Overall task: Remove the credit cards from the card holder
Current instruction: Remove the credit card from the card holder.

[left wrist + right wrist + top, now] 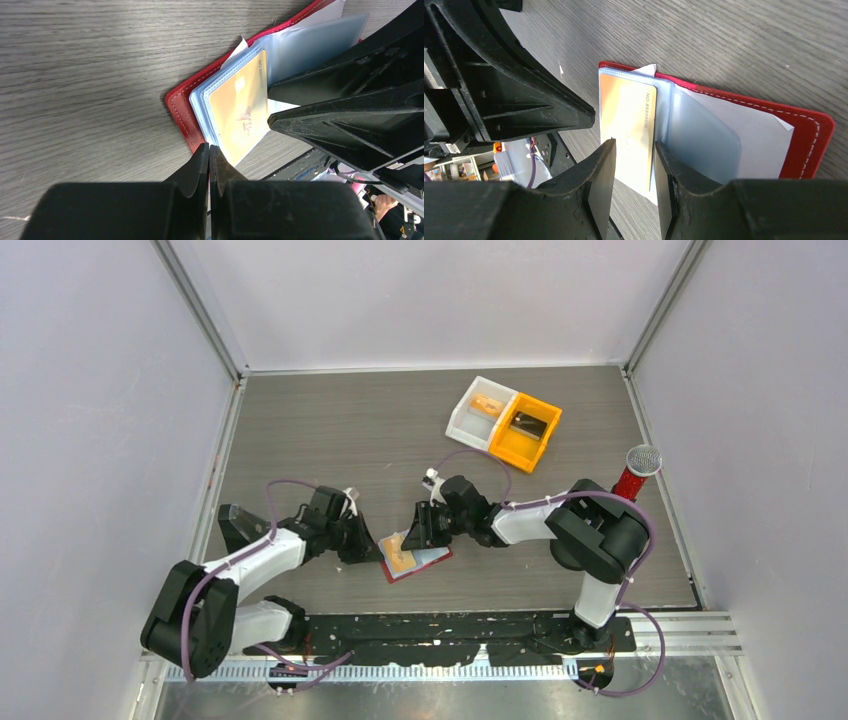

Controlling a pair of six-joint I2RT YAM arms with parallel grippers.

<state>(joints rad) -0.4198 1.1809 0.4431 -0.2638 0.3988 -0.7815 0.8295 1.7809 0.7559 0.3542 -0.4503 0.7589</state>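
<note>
- Left gripper (209, 151) pressed together, apparently pinning the card holder (180, 110) corner steady
- Right gripper (634, 146) spread astride the credit card (626, 112), ready to pinch and pull

We're looking at a grey wood-grain surface (330, 430), plain pale walls (430, 300) closing in on three sides, metal corner posts (205, 315) rising, and soft, even light throughout.

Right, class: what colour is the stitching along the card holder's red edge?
White stitching, against the red card holder; clearest in the right wrist view.
</note>
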